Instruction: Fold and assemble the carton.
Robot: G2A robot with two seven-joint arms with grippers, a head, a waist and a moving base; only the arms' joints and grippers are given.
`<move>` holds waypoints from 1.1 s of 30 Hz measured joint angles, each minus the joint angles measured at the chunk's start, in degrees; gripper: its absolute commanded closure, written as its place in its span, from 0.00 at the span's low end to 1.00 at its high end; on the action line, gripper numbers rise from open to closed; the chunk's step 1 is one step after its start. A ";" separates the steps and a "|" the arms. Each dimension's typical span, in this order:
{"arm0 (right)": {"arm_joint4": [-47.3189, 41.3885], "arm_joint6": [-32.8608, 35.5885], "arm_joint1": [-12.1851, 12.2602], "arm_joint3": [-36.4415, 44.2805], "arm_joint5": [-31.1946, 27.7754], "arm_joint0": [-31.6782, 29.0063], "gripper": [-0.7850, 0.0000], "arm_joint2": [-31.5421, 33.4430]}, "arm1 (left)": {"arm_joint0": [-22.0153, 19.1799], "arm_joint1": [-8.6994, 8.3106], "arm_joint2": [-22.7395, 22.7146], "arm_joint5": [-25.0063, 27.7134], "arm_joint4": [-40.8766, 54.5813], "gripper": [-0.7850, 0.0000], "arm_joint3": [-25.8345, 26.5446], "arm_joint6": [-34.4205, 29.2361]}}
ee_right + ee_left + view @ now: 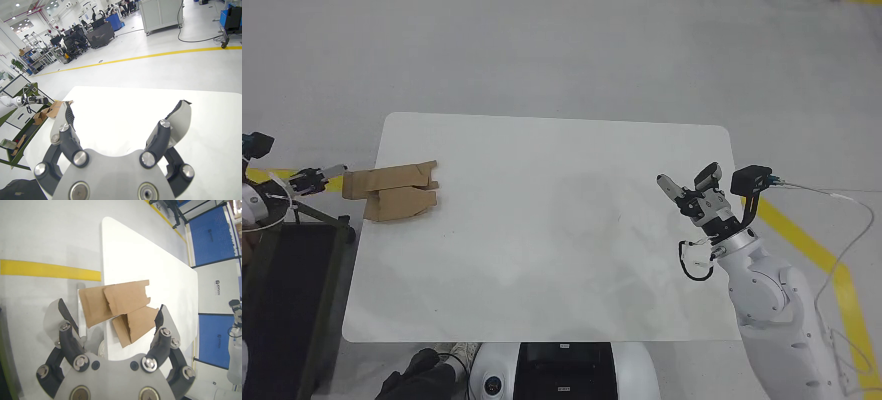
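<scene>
Carton (392, 190) (122, 302) (56, 108): brown corrugated board, unassembled, flaps loose and partly overlapping. Lying on the left edge of the worktop (562, 250) (151, 266) (132, 117), one end hanging past that edge, the other end with notched flaps pointing toward the middle.

Left hand (337, 175) (111, 306): fingers spread wide apart, gripping nothing. Placed off the worktop's left side, level with the carton's overhanging end and aimed at it. Close beside the board; contact not discernible. In its own wrist view, carton framed between the two dark finger pads (65, 311).

Right hand (689, 178) (126, 103): fingers likewise spread apart, nothing between them. Held over the worktop near its right edge, well apart from the carton, pointing across the bare white surface.

Worktop: white, rounded corners.

Surroundings: yellow floor line (802, 240) (49, 271) (151, 55) on pale flooring; green cart (28, 128) beside the worktop's left side, carrying further cardboard scraps (40, 115).
</scene>
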State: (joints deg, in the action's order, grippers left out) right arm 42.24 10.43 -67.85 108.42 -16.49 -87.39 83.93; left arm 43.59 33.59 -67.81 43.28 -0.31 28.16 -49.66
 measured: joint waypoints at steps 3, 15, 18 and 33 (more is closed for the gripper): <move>0.00 0.00 0.00 0.00 0.00 0.00 0.00 0.00 | -1.05 1.23 1.92 -1.53 -2.06 0.00 -3.06 0.67; 0.00 0.00 0.00 0.00 0.00 0.00 0.00 0.00 | -4.84 5.47 4.74 -4.28 -1.10 0.09 -12.01 0.58; 0.00 0.00 0.00 0.00 0.00 0.00 0.00 0.00 | -5.49 6.33 4.75 -4.92 0.27 0.50 -12.88 -0.11; 0.00 0.00 0.00 0.00 0.00 0.00 0.00 0.00 | -9.02 8.38 3.70 -7.40 4.11 1.00 -15.90 -1.88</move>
State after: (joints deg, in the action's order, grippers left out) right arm 42.24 10.43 -67.85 108.42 -16.49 -87.39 83.93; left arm 34.57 41.97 -64.10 35.88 3.80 12.25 -51.54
